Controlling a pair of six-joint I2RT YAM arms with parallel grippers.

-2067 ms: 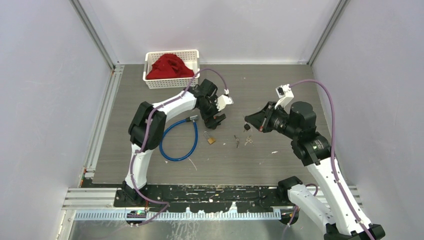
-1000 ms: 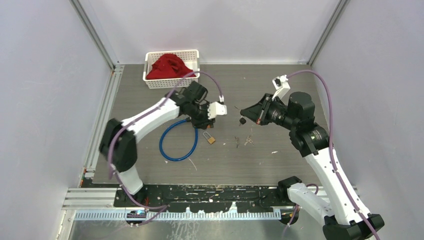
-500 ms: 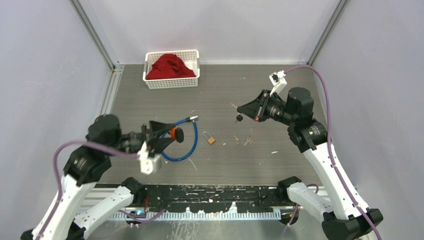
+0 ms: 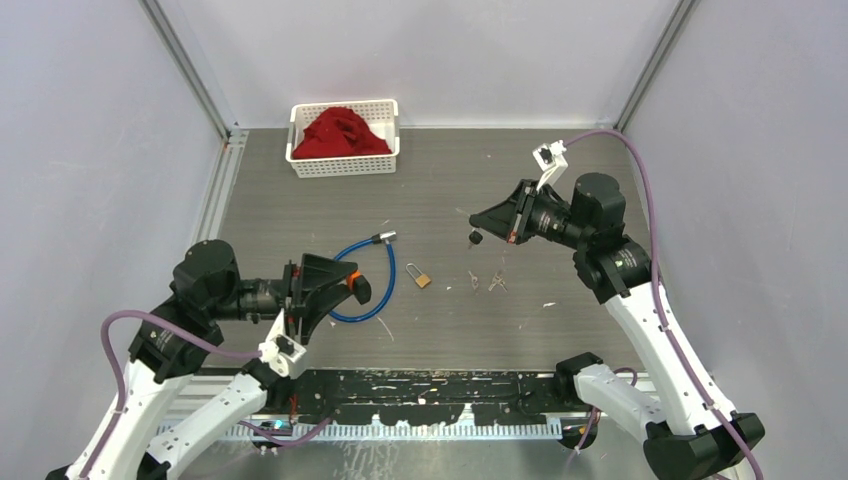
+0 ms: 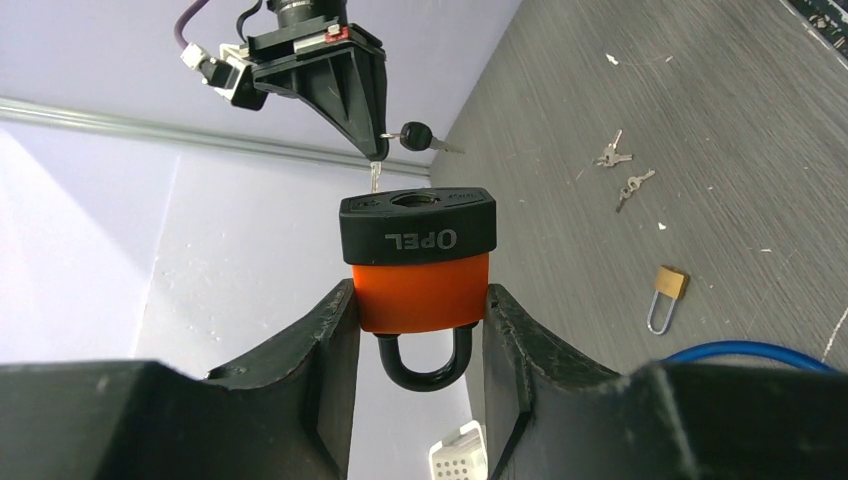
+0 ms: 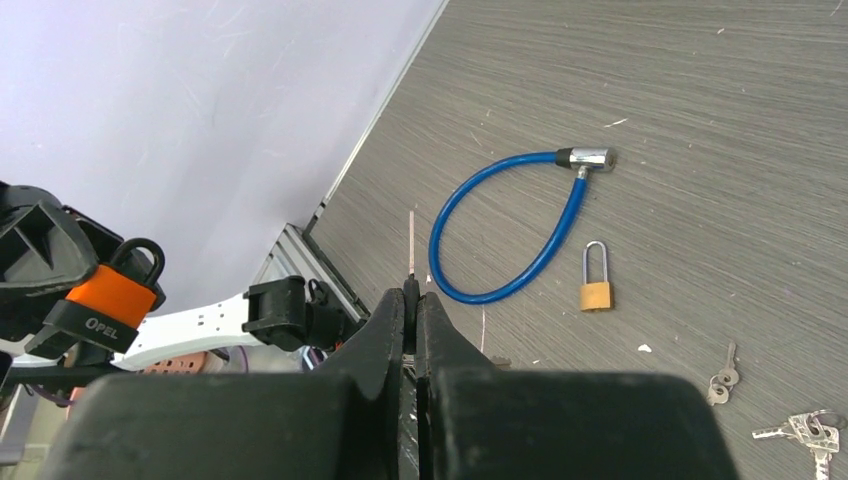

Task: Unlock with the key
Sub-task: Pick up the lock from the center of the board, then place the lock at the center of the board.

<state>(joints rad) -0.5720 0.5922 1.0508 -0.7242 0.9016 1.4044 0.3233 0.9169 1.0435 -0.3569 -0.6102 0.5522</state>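
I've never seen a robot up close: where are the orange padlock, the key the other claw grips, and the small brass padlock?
orange padlock (image 5: 424,290), left wrist view, orange body.
key (image 5: 375,178), left wrist view, silver blade.
small brass padlock (image 6: 596,295), right wrist view, brass body.

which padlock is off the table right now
The orange-and-black padlock, clamped in the left claw and held in the air. The small brass padlock lies flat on the table beside the blue cable lock.

The plastic padlock (image 5: 417,262) looks matt, the brass padlock (image 4: 423,280) shiny, the table (image 4: 500,180) rough and scuffed.
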